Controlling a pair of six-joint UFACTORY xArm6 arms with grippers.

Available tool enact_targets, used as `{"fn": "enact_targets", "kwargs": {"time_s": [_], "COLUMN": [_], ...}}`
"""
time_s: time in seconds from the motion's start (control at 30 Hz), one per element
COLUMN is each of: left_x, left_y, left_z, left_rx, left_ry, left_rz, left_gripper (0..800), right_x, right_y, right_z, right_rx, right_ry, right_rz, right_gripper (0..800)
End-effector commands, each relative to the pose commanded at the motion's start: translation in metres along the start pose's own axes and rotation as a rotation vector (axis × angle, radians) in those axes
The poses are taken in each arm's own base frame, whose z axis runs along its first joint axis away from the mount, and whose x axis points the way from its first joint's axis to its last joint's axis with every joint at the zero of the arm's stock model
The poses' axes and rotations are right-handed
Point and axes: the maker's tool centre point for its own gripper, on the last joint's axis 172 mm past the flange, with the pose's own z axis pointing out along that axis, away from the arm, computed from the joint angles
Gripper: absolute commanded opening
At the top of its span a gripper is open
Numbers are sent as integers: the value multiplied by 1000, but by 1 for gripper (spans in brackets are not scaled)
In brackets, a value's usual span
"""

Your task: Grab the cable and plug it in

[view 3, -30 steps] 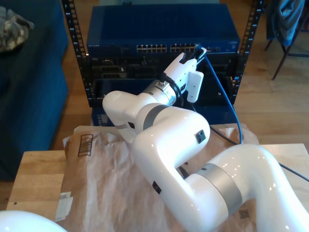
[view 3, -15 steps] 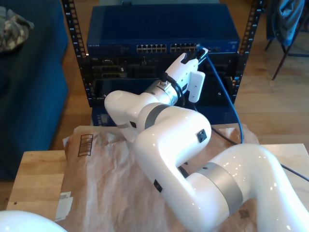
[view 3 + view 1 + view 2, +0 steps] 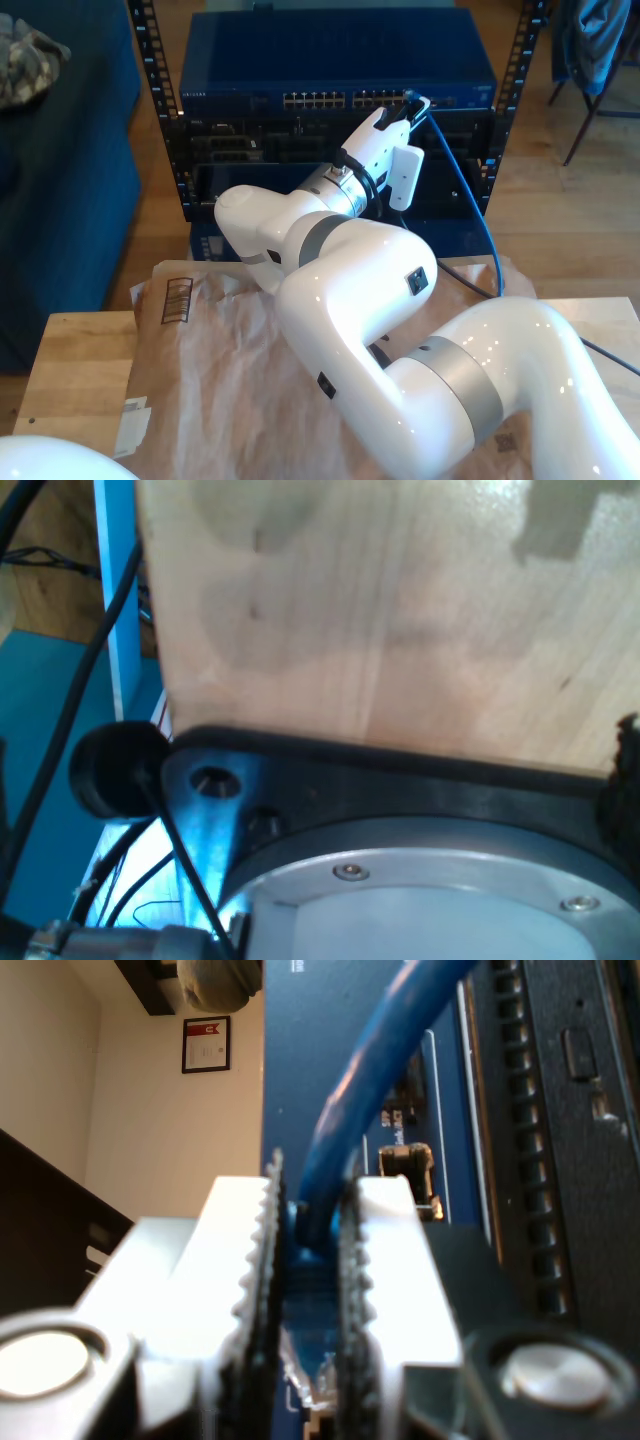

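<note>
Here, upper centre of the exterior view, my second gripper (image 3: 412,106) clamps the cable (image 3: 345,1120) just behind its plug; light, limp cord; my first gripper's state: cannot tell.

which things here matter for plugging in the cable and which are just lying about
For the job:
- cable, blue, clamped in my second pincer
- blue network switch with its row of ports

Lying about:
- crumpled brown paper on the wooden table
- chair legs at the exterior view's right
</note>
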Motion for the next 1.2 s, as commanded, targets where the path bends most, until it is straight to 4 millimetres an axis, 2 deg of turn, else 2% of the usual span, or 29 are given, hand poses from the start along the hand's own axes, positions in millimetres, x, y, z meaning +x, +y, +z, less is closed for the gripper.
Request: {"fn": "enact_targets", "kwargs": {"time_s": [0.57, 0.83, 1.2], "left_x": [0, 0, 0], "left_y": [0, 0, 0], "left_z": [0, 0, 0], "left_rx": [-1, 0, 0], "left_ry": [0, 0, 0], "left_rz": [-1, 2, 0], "left_gripper": [800, 800, 800], "right_x": [-4, -14, 1], "right_y": [-4, 0, 5], "right_z": [-4, -19, -6], "right_rx": [1, -3, -9], "right_ry": [-7, -35, 6], "right_rz": [8, 2, 0], "right_gripper": [0, 0, 0]}}
